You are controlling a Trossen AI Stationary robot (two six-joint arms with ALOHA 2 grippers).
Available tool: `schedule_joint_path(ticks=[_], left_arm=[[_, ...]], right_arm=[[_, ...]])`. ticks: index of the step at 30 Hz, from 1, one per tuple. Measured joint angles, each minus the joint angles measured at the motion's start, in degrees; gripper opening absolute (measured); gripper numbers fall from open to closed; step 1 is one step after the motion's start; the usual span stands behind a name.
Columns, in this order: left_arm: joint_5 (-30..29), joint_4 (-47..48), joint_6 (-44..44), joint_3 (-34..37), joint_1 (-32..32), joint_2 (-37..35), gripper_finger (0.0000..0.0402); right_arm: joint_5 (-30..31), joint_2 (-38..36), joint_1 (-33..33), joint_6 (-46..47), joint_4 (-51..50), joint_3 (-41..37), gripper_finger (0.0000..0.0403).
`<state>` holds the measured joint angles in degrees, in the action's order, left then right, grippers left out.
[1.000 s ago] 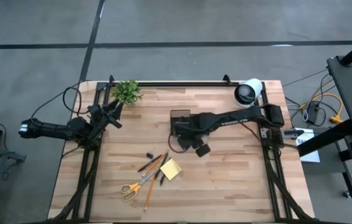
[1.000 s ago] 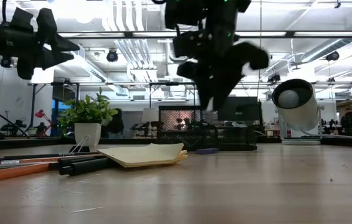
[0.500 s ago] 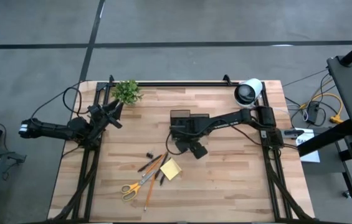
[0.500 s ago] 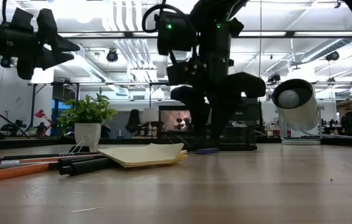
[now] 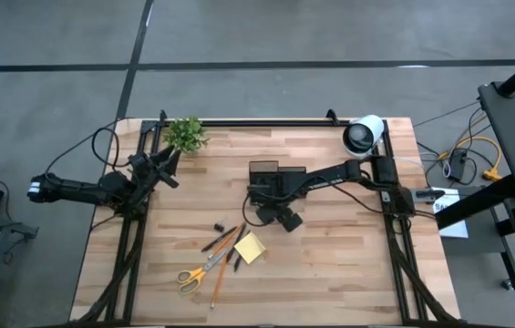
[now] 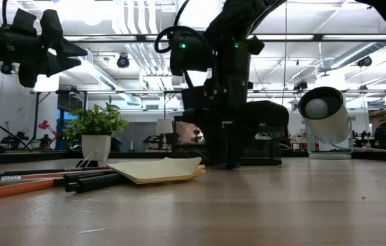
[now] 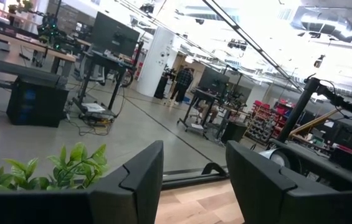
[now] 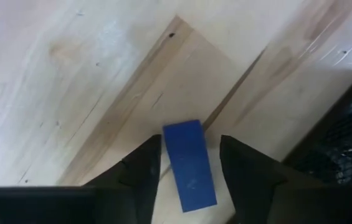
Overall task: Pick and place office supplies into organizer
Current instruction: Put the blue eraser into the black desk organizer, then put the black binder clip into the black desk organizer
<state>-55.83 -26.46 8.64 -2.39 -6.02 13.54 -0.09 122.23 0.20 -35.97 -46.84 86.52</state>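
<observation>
My right gripper [image 5: 259, 211] is down at the table, just near of the black mesh organizer [image 5: 263, 171]. It is open. In the right wrist view its fingers stand on either side of a small blue flat bit [image 8: 189, 163] that lies flat on the wood, beside the organizer's mesh wall [image 8: 350, 137]. The yellow sticky pad [image 5: 250, 247], yellow-handled scissors [image 5: 199, 273], orange pencils [image 5: 223, 264], dark pens [image 5: 216, 242] and a tiny dark bit [image 5: 219, 226] lie on the near-left part of the table. My left gripper [image 5: 168, 164] waits open and raised near the plant.
A small green plant [image 5: 185, 134] stands at the far left corner, and a white-and-black roll [image 5: 364, 133] at the far right. In the low view the sticky pad [image 6: 158, 169] and pens lie in front of my right gripper [image 6: 230, 160]. Bare wood lies on the table's right half.
My right gripper has come down from above the table to the wood in front of the organizer, shifting slightly toward the table's left, and now stands around the blue bit. The blue bit and the other supplies have stayed where they were.
</observation>
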Motion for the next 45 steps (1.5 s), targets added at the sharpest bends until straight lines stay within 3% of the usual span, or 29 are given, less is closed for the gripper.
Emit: schedule_joint_path(ticks=[10,19,24,28,34,39,42,45], left_arm=[[0.0,0.0,0.0,0.0,0.0,-0.1,0.0159],[0.0,-0.1,0.1,0.0,0.0,-0.1,0.0159],[0.0,0.0,0.0,0.0,0.0,-0.2,0.0159],[0.0,0.0,0.0,0.0,0.0,-0.3,0.0159],[0.0,0.0,0.0,0.0,0.0,-0.6,0.0159],[0.0,0.0,0.0,0.0,0.0,-0.6,0.0159],[0.0,0.0,0.0,0.0,0.0,-0.6,0.0159],[0.0,0.0,0.0,0.0,0.0,-0.6,0.0159]], right_arm=[[0.6,-0.5,0.1,2.4,-2.1,-0.6,0.0042],[8.5,-7.1,0.3,13.6,-9.1,7.7,0.0035],[8.1,-6.7,-2.8,22.1,-6.3,11.9,0.0036],[7.5,-4.2,-5.6,24.1,-2.3,11.9,0.0061],[5.8,-2.2,-7.3,30.1,-4.1,12.0,0.0135],[9.0,-2.5,-6.7,31.2,-5.5,12.1,0.0182],[5.8,-3.1,-6.0,29.9,-5.1,14.1,0.0198],[0.8,-3.3,-3.9,22.8,-2.4,16.6,0.0205]])
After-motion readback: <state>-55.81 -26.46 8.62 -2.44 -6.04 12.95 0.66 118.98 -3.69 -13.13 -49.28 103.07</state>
